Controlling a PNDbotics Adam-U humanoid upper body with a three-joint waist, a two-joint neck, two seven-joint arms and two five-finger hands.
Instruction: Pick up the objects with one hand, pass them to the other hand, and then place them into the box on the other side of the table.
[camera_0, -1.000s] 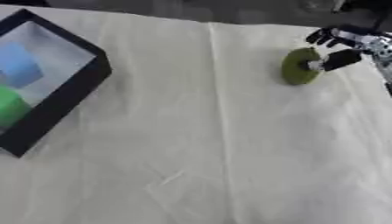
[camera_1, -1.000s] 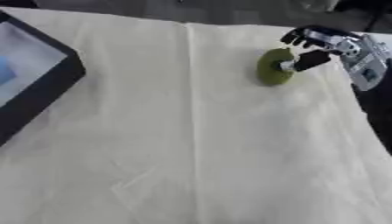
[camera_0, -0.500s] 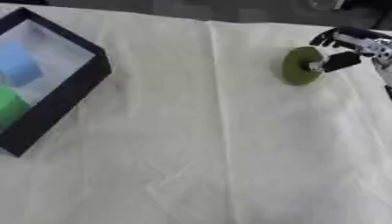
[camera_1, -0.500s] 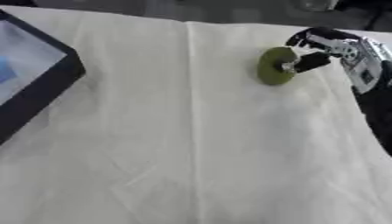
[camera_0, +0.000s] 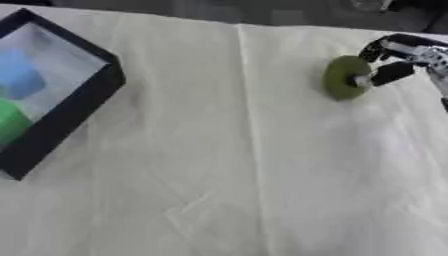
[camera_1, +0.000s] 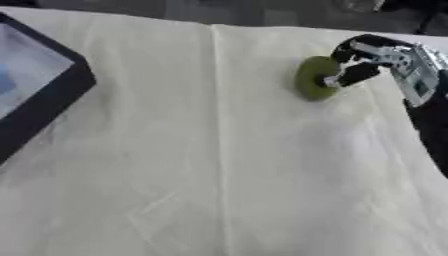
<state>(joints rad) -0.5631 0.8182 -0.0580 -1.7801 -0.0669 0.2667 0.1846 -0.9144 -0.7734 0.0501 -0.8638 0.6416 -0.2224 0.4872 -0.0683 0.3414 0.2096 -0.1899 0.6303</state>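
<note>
Over the last second the robot's right hand (camera_1: 378, 60) has drawn its dark fingers in around the olive-green, disc-shaped object (camera_1: 313, 78) at the far right of the table. A second ago the fingers looked more spread above it. Now they sit beside its upper right edge, with the thumb reaching into the dark hole at its centre. I take that as the hand clamped on the object, though the view is soft there and I cannot be sure how much of the thumb touches it. The object has hardly shifted. It stands on its edge on the cream cloth-covered table (camera_1: 219, 175), at much the same spot, so the lift has not begun.

For the task, this reads as the very first step nearly settled: the grasp looks made, and the raise, the hand-over and the drop into the box are all to come. The left hand shows in neither view, so it is nowhere near a meeting point.

Counting what is out: one olive disc on the cloth and one black-walled, pale-floored box (camera_0: 92, 97) at the left edge, well apart from the disc across the width of the table. Inside the box lie two things, one blue block (camera_0: 19, 79) toward the far side and one green block (camera_0: 10, 121) nearer the front wall. Only one robot hand is in sight.
</note>
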